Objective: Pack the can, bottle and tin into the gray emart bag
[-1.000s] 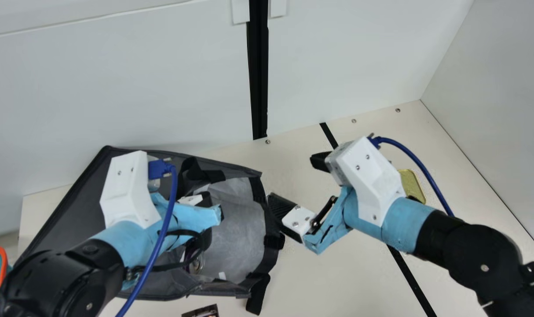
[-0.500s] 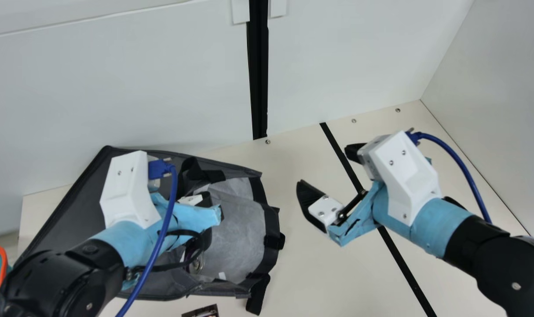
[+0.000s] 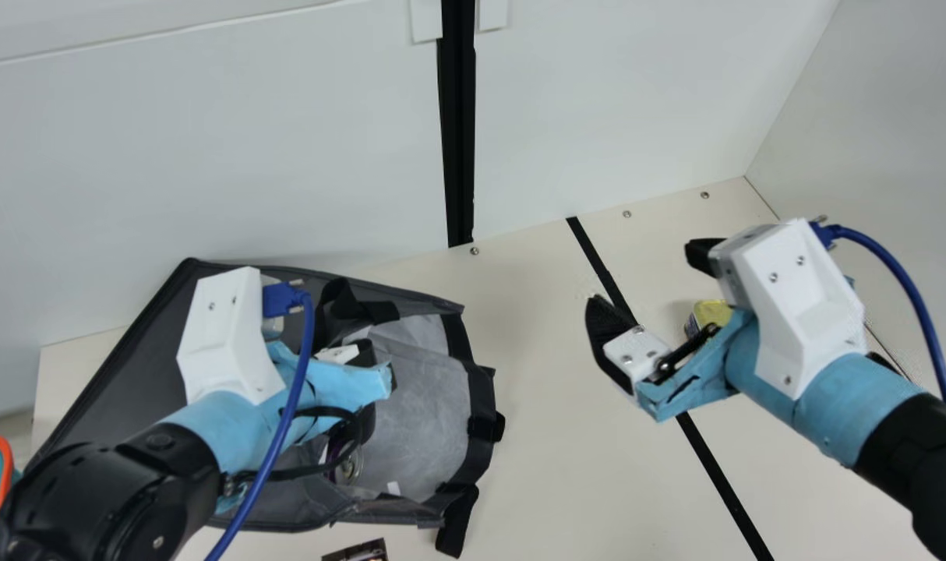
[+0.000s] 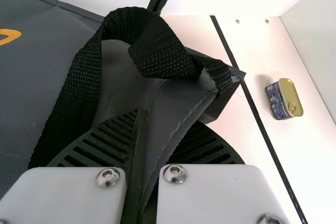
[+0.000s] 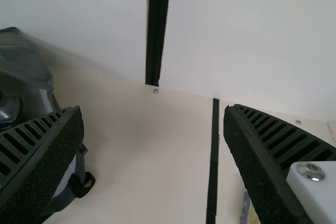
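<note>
"How do the fingers stand?"

"The right gripper is spread wide with nothing in it, up over the table. The left gripper is closed on a fold of the bag's edge."

"And the tin?"

"On the table, back from the right fingertips, toward that arm's wrist and below it. The right hand is much the nearer."

"Which way does it lie?"

"Its long axis runs roughly along the black strip, just beside it. I'd draw the fingertips back, then lower them so they straddle its narrow width. Coming down too soon might miss it or nudge it."

"Then over to the gray bag?"

"Yes, its mouth faces the right arm. What looks like the can is already inside."
</note>
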### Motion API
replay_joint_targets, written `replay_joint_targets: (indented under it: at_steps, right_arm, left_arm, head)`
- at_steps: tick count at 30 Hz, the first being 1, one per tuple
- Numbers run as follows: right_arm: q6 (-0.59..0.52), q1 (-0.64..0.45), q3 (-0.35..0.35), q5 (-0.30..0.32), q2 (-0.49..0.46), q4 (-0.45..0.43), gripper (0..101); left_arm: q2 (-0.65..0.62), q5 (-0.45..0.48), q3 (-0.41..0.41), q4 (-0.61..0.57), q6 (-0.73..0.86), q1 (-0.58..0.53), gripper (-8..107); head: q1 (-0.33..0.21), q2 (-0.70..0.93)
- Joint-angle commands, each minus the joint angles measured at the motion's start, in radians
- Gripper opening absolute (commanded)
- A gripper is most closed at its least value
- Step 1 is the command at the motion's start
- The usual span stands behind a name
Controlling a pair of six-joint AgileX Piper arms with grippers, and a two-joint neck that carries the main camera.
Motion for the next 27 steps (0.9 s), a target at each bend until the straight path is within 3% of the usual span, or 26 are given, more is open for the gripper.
replay_joint_targets:
  at_steps: [1, 13, 27]
  right_arm:
    - [0.006, -0.029, -0.006, 0.011, -0.004, -0.011, 91]
    - [0.097, -0.166, -0.069, 0.097, -0.029, -0.135, 91]
    - [0.262, -0.238, -0.154, 0.204, -0.04, -0.296, 91]
  left_arm:
    - [0.0, 0.0, 0.0, 0.0, 0.0, 0.0, 10]
    - [0.0, 0.0, 0.0, 0.0, 0.0, 0.0, 10]
    - [0.0, 0.0, 0.0, 0.0, 0.0, 0.0, 10]
  head:
    - [-0.023, -0.001]
    - [-0.023, -0.001]
    - [-0.023, -0.001]
